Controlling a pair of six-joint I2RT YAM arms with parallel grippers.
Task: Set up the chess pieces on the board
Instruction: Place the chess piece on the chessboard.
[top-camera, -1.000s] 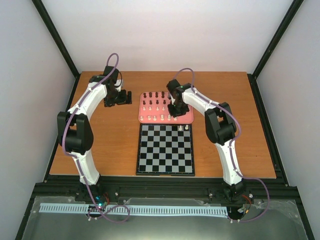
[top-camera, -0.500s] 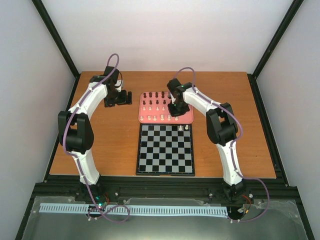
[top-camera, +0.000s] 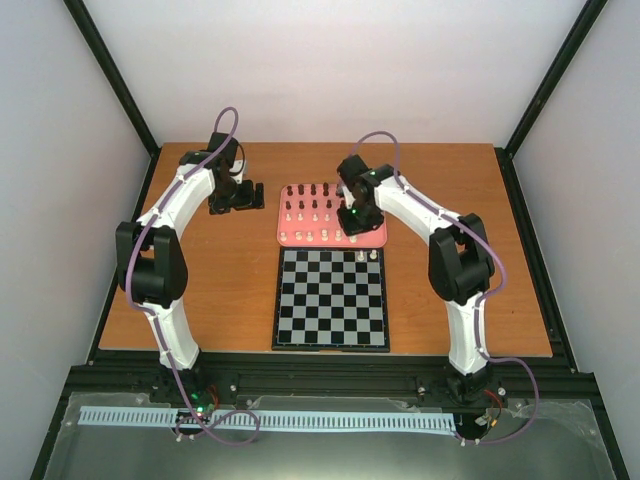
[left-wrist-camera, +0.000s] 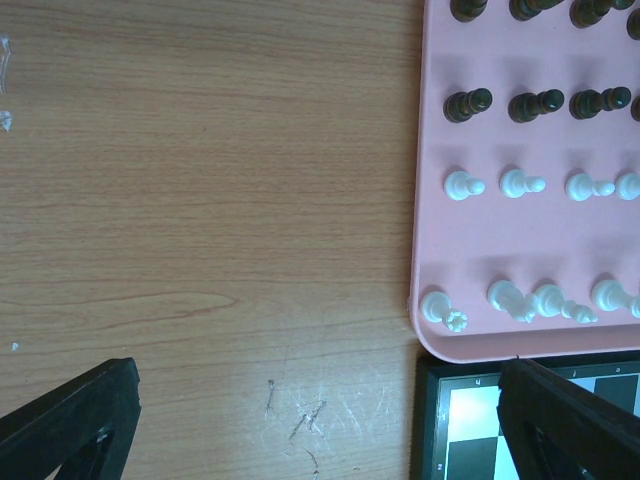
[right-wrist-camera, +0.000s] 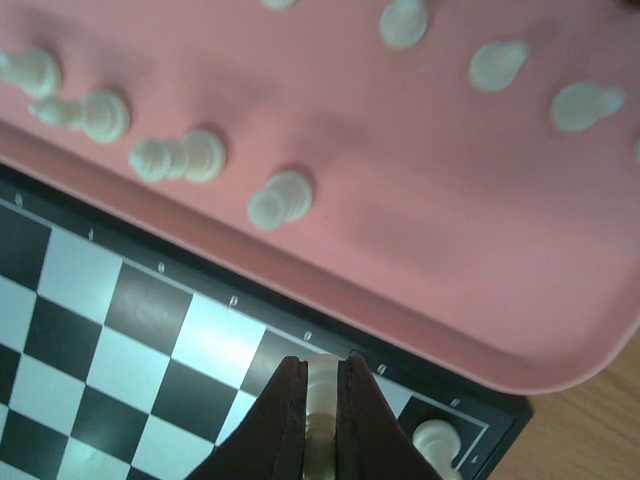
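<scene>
Shows wooden worktop carrying the board, with pink tray just beyond its far edge. Shows left hand spread wide and empty over bare worktop beside the tray's left rim, and right hand clenched on a cream-white piece above the board's far-right edge. Shows other chess pieces in rows on the tray, dark farther and cream nearer, plus two cream pieces on the board's corner square and the one beside it.
</scene>
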